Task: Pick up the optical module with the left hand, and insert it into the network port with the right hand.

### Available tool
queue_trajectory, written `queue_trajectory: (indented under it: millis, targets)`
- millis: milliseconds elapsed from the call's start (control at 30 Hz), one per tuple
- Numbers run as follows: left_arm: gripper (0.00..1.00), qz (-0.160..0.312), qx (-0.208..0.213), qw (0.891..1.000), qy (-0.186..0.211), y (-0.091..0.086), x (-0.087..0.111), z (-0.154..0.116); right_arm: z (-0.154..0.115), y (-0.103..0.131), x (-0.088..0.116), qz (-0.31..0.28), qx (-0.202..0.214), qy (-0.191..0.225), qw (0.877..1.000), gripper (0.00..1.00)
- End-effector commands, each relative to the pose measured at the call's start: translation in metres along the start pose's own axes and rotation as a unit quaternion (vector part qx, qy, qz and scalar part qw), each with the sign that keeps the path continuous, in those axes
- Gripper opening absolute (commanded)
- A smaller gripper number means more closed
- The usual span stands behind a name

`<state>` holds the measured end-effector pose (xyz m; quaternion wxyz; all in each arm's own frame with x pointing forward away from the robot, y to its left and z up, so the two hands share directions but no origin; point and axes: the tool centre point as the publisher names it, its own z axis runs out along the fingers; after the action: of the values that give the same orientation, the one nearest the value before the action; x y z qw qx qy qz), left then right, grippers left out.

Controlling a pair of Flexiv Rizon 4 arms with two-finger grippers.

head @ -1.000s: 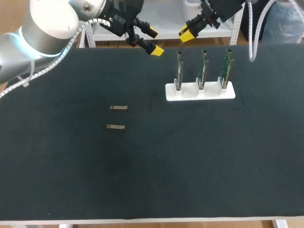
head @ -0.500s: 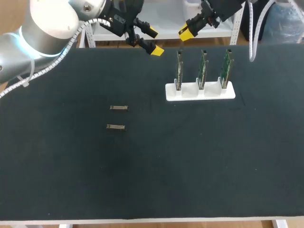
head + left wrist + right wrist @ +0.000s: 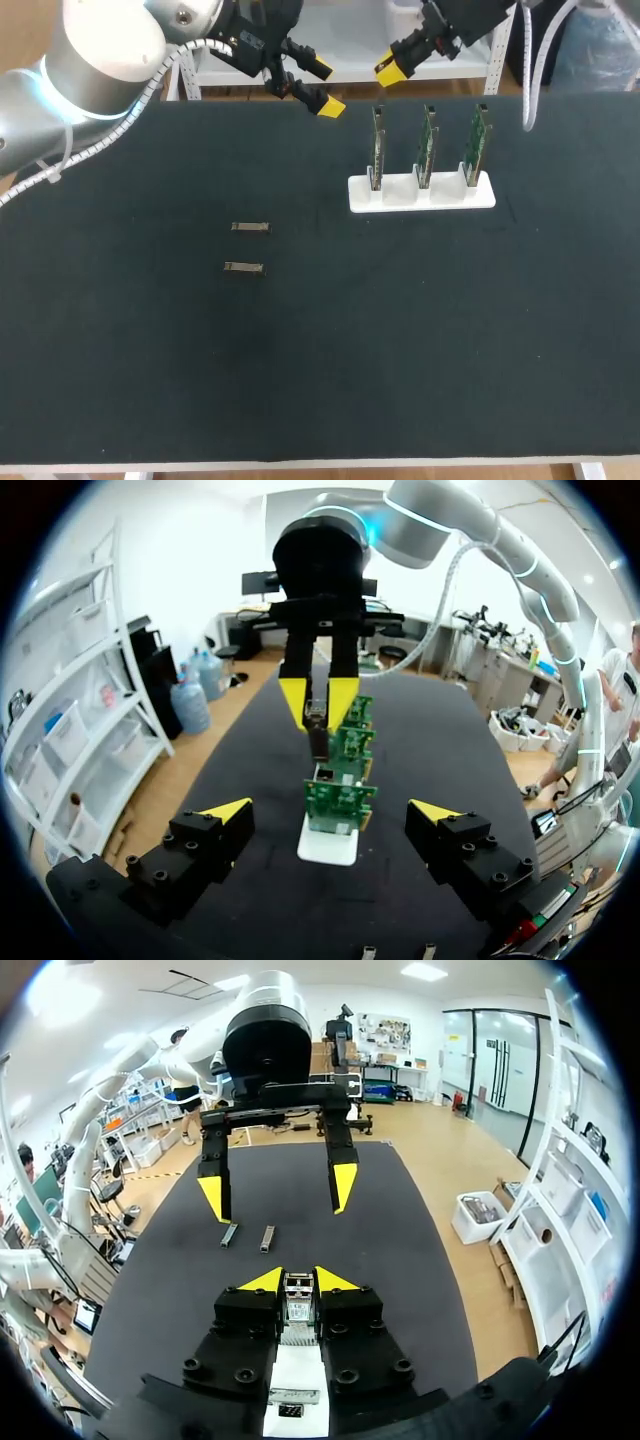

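My right gripper (image 3: 391, 71) hangs over the table, shut on a small metal optical module (image 3: 296, 1310) that shows between its yellow tips (image 3: 297, 1281). From the left wrist view that module (image 3: 318, 730) points down toward the row of green port boards (image 3: 340, 798). These boards stand in a white holder (image 3: 421, 193). Facing it from the far left, my left gripper (image 3: 323, 87) is open and holds nothing (image 3: 330, 813). Two more optical modules (image 3: 250, 227) (image 3: 243, 267) lie flat on the black mat left of centre.
Three green boards stand upright in the white holder (image 3: 296, 1388), which is directly under my right gripper. The two loose modules (image 3: 229, 1234) (image 3: 267, 1237) lie beyond my left gripper (image 3: 278, 1188) as the right wrist sees it. The black mat (image 3: 400, 350) covers the table.
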<state>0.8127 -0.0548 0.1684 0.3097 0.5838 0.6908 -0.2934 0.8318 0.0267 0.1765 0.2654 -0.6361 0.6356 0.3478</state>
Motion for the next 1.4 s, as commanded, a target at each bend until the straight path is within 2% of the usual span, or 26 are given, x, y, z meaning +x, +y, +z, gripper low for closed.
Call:
queue_trajectory:
  millis: [33, 833, 1400]
  targets:
    - [1.0, 0.0, -0.001, 1.0, 0.001, -0.001, 0.0, 0.0, 0.001, 0.006, 0.001, 0.0, 0.009, 0.001, 1.0, 0.0]
    - [1.0, 0.0, -0.001, 1.0, 0.001, -0.001, 0.0, 0.0, 0.005, 0.016, 0.003, -0.011, 0.014, 0.007, 1.0, 0.0]
    - [1.0, 0.0, -0.001, 1.0, 0.001, -0.001, 0.0, 0.0, 0.005, 0.015, 0.003, -0.021, 0.021, 0.011, 1.0, 0.0]
